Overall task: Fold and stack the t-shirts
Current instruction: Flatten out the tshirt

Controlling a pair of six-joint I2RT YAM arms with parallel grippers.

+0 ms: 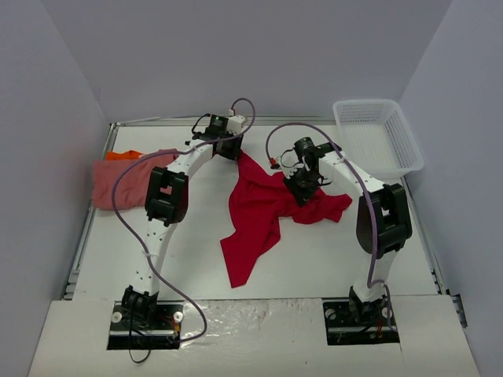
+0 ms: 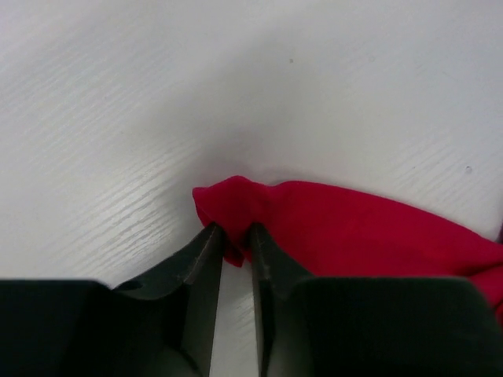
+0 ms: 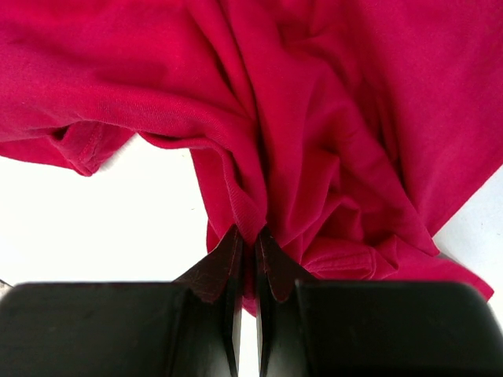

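Left hand (image 2: 233, 239) and right hand (image 3: 253, 243) clenched on red shirt (image 1: 255, 212), pink shirt (image 1: 126, 182), orange shirt (image 1: 124, 155) at left edge, basket (image 1: 409, 145) far right

**White basket in the table's far right corner**

A white plastic mesh basket (image 1: 363, 102) stands upright in the far right corner of the table (image 1: 314, 259), open side up, with its long side running along the right edge. The tabletop is white; the left wrist view shows a faint wood-like grain in it (image 2: 236, 94). Plain pale grey walls (image 1: 236, 55) close in the table at its far, left and right edges.
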